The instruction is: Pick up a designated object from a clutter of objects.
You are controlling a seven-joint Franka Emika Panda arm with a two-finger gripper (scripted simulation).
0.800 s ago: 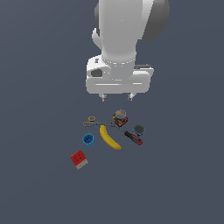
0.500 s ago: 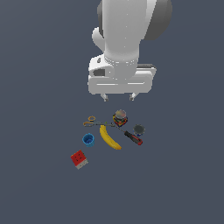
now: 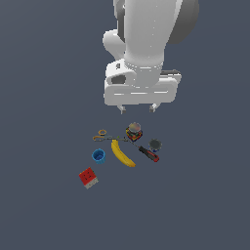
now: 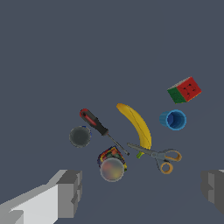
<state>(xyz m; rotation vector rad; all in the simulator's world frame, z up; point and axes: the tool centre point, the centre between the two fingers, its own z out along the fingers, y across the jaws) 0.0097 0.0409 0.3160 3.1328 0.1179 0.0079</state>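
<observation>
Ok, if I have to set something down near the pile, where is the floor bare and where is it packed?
Bare: past the red cube and blue cup, and beyond the dark cup on the exterior view's right. Packed: multicoloured cube, screwdriver, scissors and banana nearly touch. Open gripper hangs above.

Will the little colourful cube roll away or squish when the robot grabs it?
Probably not. The multicoloured cube looks boxy with flat sides, so it should sit still instead of rolling, unlike the curved banana. It looks stiff, so squishing seems unlikely. A nudge might slide it into the screwdriver tip close by. The open gripper is not yet touching it.
</observation>
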